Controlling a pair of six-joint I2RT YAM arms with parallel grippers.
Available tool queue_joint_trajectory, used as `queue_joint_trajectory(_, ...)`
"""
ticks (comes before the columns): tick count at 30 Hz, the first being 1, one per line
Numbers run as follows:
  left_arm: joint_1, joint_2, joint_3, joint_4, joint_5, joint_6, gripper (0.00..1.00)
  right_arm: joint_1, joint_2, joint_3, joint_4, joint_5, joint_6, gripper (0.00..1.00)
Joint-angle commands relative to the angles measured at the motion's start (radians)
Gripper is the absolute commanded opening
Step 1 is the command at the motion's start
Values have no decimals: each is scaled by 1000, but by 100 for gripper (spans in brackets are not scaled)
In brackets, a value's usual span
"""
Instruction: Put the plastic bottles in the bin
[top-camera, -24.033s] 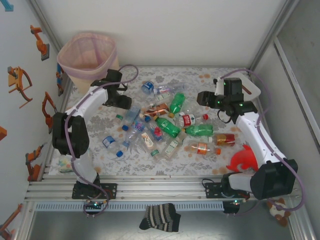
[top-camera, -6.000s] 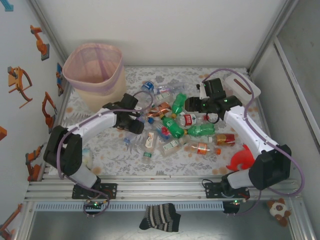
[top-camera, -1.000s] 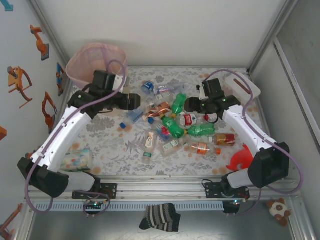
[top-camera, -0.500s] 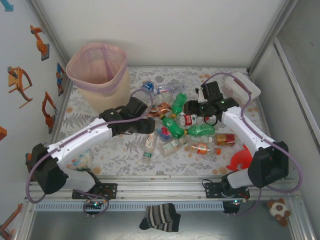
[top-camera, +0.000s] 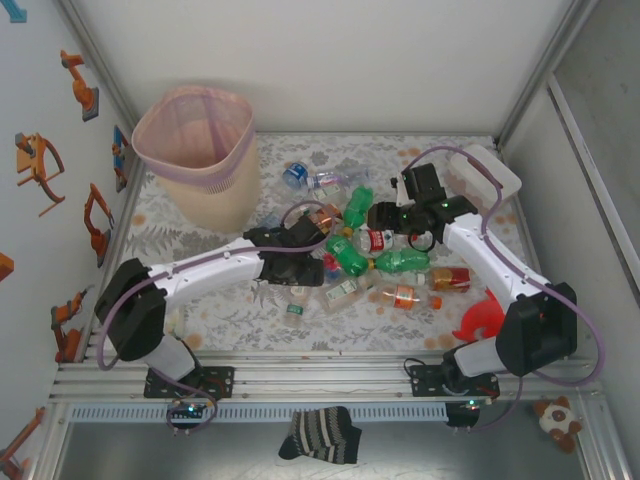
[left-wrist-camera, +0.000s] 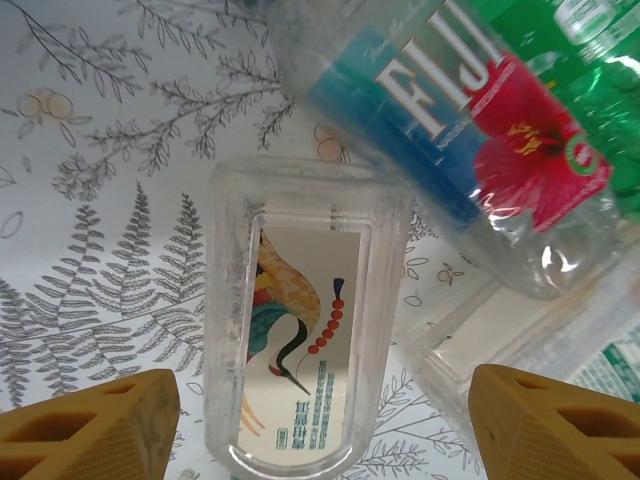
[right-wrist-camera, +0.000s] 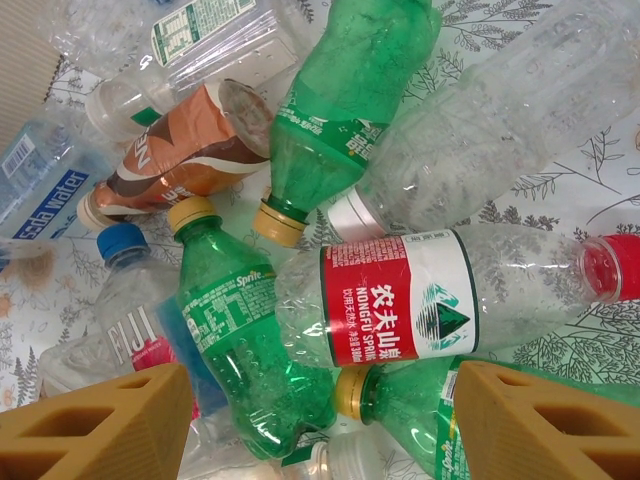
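Left hand (left-wrist-camera: 320, 432) (jaws apart) straddles 1 clear bottle (left-wrist-camera: 300, 320).

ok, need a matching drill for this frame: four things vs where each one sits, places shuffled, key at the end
Things:
1 bin
2 red toy dolphin
3 striped sock
4 red-label bottle

Places:
A off the table, on the near side
B its far left corner
C its near right edge
D its middle, among other bottles

Pairs: 1-B; 2-C; 3-A; 4-D
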Motion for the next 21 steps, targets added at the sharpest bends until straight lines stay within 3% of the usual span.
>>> queue_joint_trajectory(1, -11, 40, -8, -2, 6, -29, 76, 9, -19, -6, 7, 11, 3, 69)
queue_joint_trajectory(15, -36, 147, 8, -26, -28, -24, 70, 9, -16, -3, 7, 11, 7, 69)
queue_joint_trajectory(21, -38, 157, 9, -26, -27, -15, 62, 9, -10, 4, 4, 10, 5, 69)
